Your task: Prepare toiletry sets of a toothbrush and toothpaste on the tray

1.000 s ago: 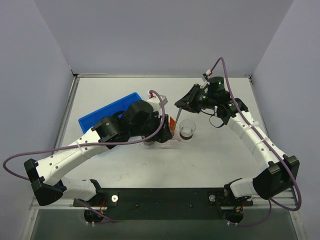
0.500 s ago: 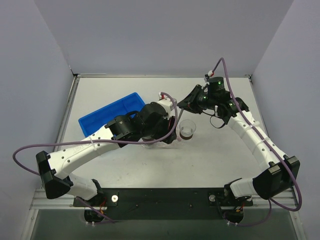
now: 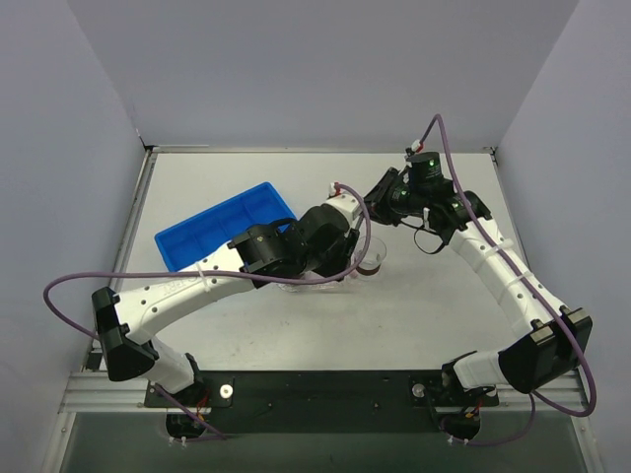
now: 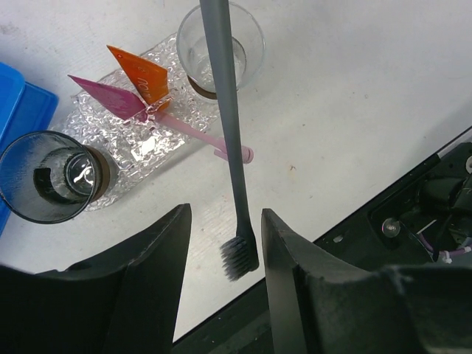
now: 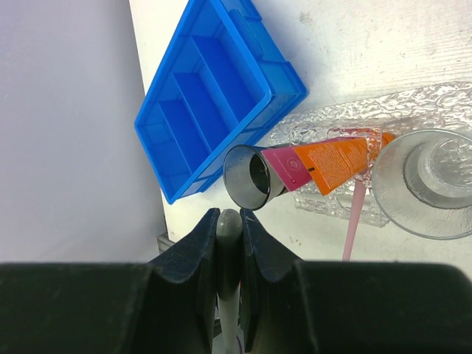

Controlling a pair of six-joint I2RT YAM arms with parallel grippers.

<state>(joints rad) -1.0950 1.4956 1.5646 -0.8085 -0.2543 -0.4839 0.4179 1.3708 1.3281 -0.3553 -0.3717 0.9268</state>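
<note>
Right jaws pinched on a grey stick [image 5: 228,221]. Tray [image 5: 442,99] carries magenta toothpaste [image 5: 284,166] and orange toothpaste [image 5: 335,158], touching side by side. Pink toothbrush [image 5: 352,221] pokes off the tray beside a clear cup [image 5: 424,184]. Blue bin [image 5: 214,96] sits at the desk [image 5: 383,37] edge by the wall.

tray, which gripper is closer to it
Left. The left gripper hangs just beside the tray. The right gripper is farther back and to the right, past the cup, shut on a grey toothbrush.
</note>
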